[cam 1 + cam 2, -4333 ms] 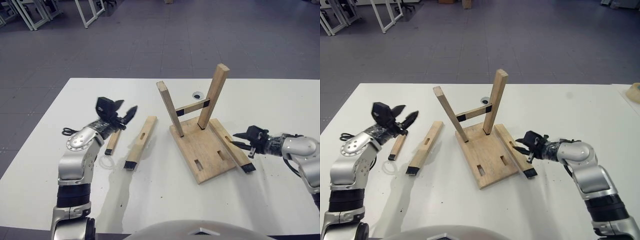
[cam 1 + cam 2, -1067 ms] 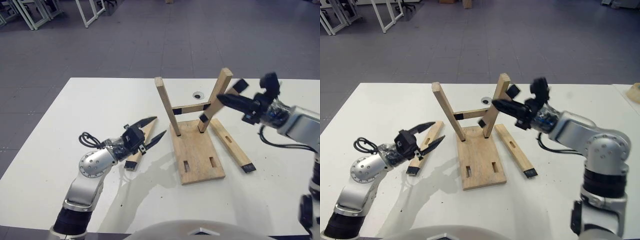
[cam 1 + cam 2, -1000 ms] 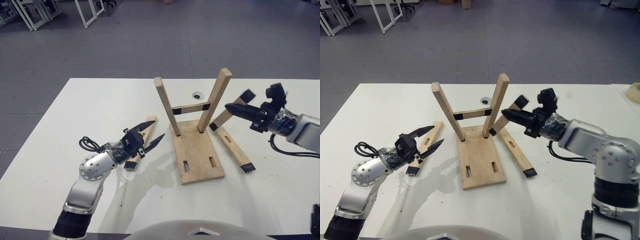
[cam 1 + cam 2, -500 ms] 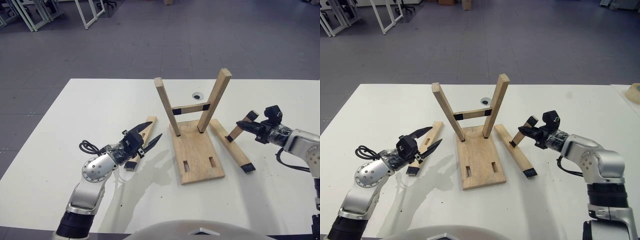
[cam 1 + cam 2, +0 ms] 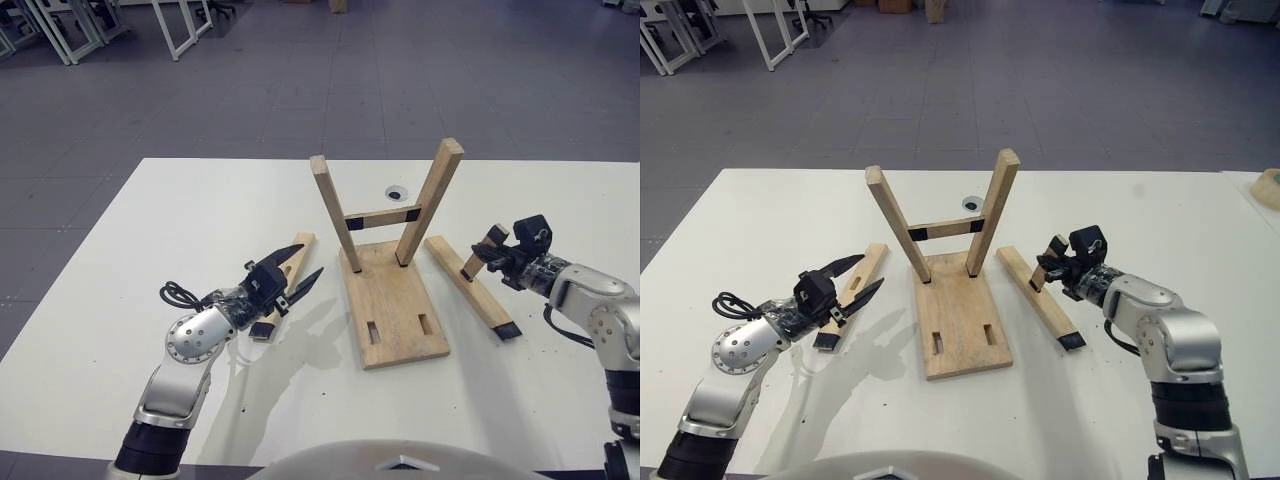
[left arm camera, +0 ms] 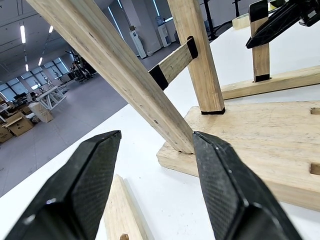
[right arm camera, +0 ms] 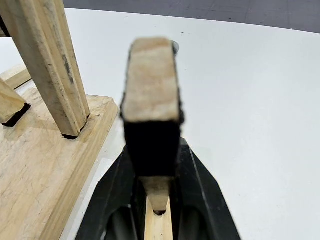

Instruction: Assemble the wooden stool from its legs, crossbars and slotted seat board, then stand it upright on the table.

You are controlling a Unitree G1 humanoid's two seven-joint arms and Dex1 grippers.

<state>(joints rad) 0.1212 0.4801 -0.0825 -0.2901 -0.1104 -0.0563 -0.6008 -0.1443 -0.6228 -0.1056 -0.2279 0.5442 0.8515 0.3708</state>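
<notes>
The slotted seat board lies flat mid-table with two legs standing in it, joined by a black-tipped crossbar. To its right a loose leg lies on the table. My right gripper is shut on a short crossbar, held nearly upright with its lower end on that leg; the right wrist view has the crossbar between the fingers. My left gripper is open, low over another loose leg left of the board.
A round hole is in the white table behind the stool parts. A black cable loops at my left wrist. Bare table stretches in front of the board and at the far left; grey floor lies beyond the far edge.
My right gripper came down from beside the standing legs with the short crossbar and set its end on the loose right leg, which shifted slightly. My left gripper moved toward the board and a little lower.
</notes>
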